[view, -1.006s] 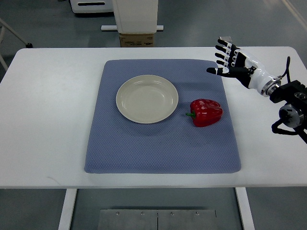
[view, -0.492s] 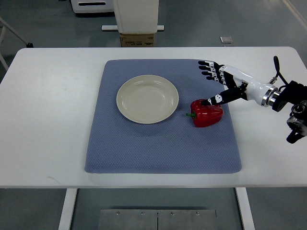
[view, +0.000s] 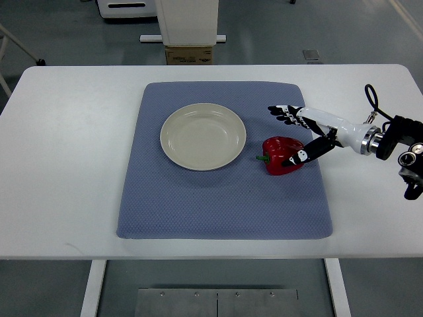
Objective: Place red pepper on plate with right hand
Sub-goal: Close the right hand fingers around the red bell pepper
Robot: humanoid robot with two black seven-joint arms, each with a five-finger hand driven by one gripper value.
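My right hand (view: 296, 135) hung over the red pepper (view: 283, 155), fingers (view: 283, 112) spread, thumb on its top, not yet gripping. The pepper lay on the blue mat (view: 225, 198) near its right edge, beside the empty plate (view: 203, 137).

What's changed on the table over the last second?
The right hand swung down from the table's far right corner to the red pepper, fingers spread beyond it, thumb lying over it; no closed grasp yet. Pepper, plate and blue mat stayed put.
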